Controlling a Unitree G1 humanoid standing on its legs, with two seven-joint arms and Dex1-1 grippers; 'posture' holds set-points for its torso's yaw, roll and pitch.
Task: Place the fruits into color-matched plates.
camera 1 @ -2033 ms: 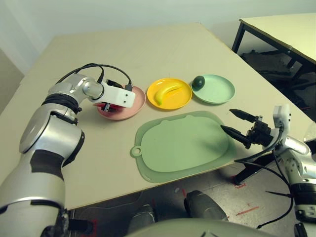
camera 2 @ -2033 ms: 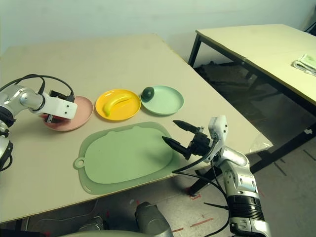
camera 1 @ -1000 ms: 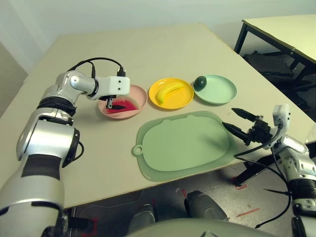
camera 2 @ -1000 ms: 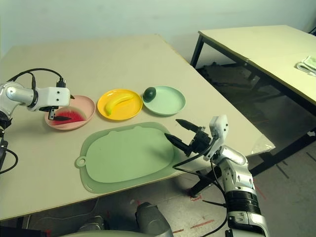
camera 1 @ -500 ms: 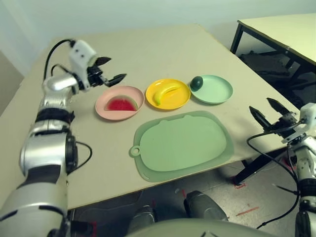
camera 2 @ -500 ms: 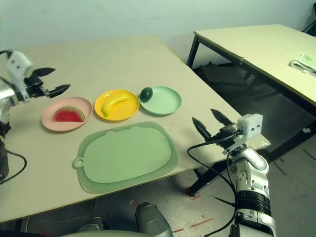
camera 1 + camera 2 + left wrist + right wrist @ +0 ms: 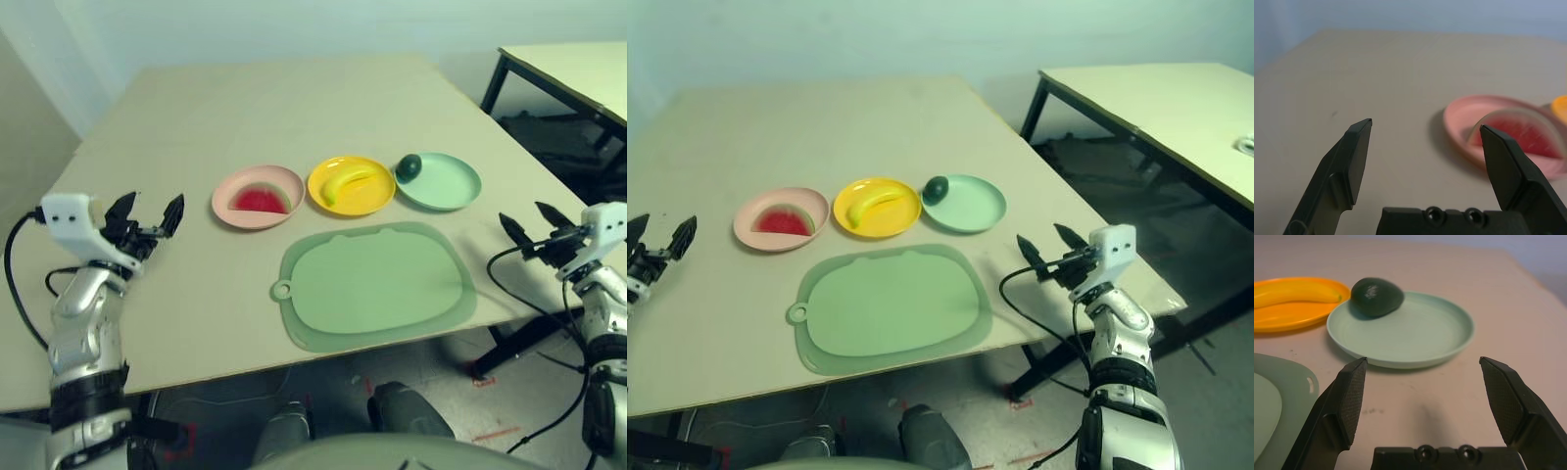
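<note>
Right wrist view: smooth oval avocado (image 7: 1376, 296) (dark green) on round mint plate (image 7: 1420, 335).

I am standing in what is looking like a lab or test room. I am facing a plain beige table (image 7: 294, 98) under bare pale walls (image 7: 872, 34), a second black-legged table (image 7: 1156, 98) is sitting to my right, and red tape marks (image 7: 490, 431) are showing on the grey floor (image 7: 1215, 323).

We are looking at silver, black-banded forearms trailing black cables, white wrist housings, and the two-fingered black left gripper (image 7: 147, 215) and right gripper (image 7: 531, 225), screws showing at their bases.
</note>
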